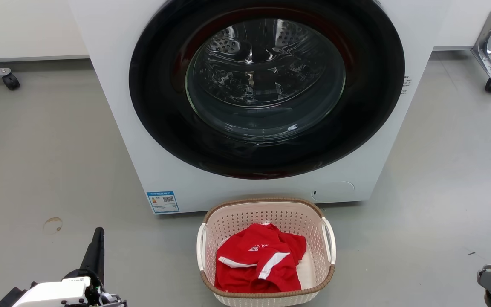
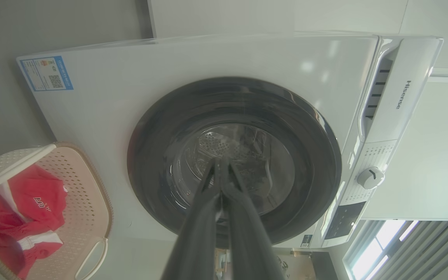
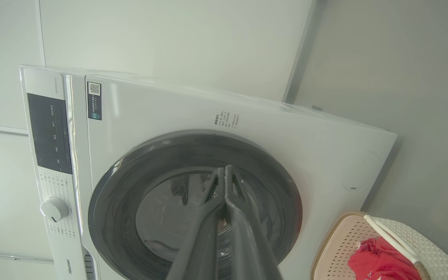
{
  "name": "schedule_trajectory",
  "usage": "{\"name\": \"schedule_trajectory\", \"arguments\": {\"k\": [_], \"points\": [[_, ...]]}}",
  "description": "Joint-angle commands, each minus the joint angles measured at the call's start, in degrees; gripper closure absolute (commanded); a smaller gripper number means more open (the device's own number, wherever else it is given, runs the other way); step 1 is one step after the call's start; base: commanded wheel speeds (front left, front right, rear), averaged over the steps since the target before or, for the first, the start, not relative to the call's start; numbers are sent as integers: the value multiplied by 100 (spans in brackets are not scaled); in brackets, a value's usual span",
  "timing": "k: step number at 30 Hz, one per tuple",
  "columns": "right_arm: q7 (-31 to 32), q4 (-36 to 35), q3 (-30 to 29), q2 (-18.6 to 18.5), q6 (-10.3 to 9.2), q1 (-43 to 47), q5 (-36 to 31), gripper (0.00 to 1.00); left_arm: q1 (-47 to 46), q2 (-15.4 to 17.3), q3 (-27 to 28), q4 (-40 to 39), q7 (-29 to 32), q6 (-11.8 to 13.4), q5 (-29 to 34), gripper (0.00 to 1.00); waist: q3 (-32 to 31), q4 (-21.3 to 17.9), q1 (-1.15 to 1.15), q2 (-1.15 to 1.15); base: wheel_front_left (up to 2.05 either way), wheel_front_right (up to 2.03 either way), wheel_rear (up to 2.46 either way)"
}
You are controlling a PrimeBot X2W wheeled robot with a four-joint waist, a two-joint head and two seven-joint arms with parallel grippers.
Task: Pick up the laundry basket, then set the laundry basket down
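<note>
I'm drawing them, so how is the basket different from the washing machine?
The pale pink-cream perforated plastic laundry basket with a brown woven-look rim is far smaller than the boxy white washing machine. The basket is open-topped with holey walls; the machine is smooth, with a round dark glass door. The basket holds a red-and-white shirt; the machine's drum looks empty. Both stand on the grey floor.
</note>
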Motion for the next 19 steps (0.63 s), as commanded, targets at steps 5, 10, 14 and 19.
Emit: {"name": "schedule_trajectory", "arguments": {"k": [5, 10, 14, 19], "points": [[45, -171, 95, -154, 28, -277, 34, 100, -309, 51, 202, -126, 41, -60, 61, 100, 0, 0, 0, 0, 0, 0, 0], [45, -171, 95, -154, 28, -277, 34, 100, -309, 47, 208, -126, 46, -60, 66, 100, 0, 0, 0, 0, 0, 0, 0], [45, -171, 95, -154, 28, -277, 34, 100, -310, 42, 214, -126, 51, -60, 72, 100, 0, 0, 0, 0, 0, 0, 0], [45, -171, 95, -154, 28, -277, 34, 100, -310, 37, 221, -125, 57, -60, 78, 100, 0, 0, 0, 0, 0, 0, 0]]}}
